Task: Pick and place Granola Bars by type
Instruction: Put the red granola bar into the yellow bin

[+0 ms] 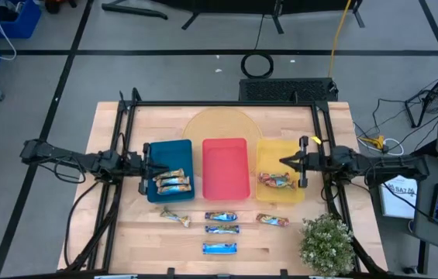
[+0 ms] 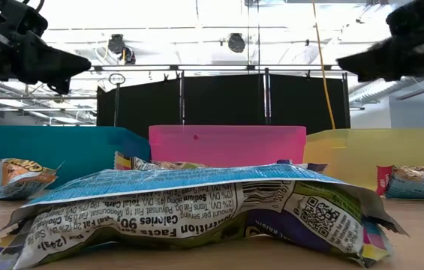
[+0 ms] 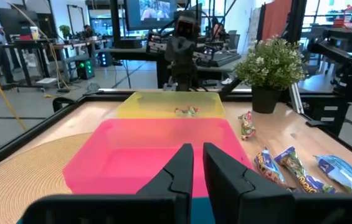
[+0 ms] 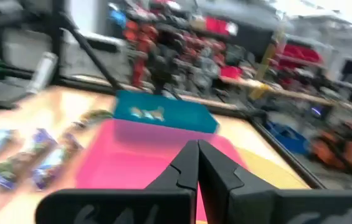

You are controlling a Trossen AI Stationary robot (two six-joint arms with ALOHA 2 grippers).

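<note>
A: What sits on the table [image 1: 125,232]?
B: Blue tray [image 1: 169,154] left, red tray [image 1: 225,167] middle, yellow tray [image 1: 281,159] right, a round mat [image 1: 220,124] behind them.
A: Nearer?
B: Five loose bars [image 1: 222,217] in front, a potted plant [image 1: 327,242] at the near right corner.

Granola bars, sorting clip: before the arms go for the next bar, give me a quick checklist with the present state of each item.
1. Left gripper empty: ok; its fingers stand slightly apart over the blue tray with nothing between them.
2. Right gripper empty: ok; shut on nothing above the yellow tray.
3. Blue tray holds one kind only: ok; tan-gold bars.
4. Yellow tray holds one kind only: ok; red-orange bars.
5. Red tray free for a third kind: ok.
6. Bars left on the table: not ok; five remain, including the blue-white bar nearest the front.
</note>
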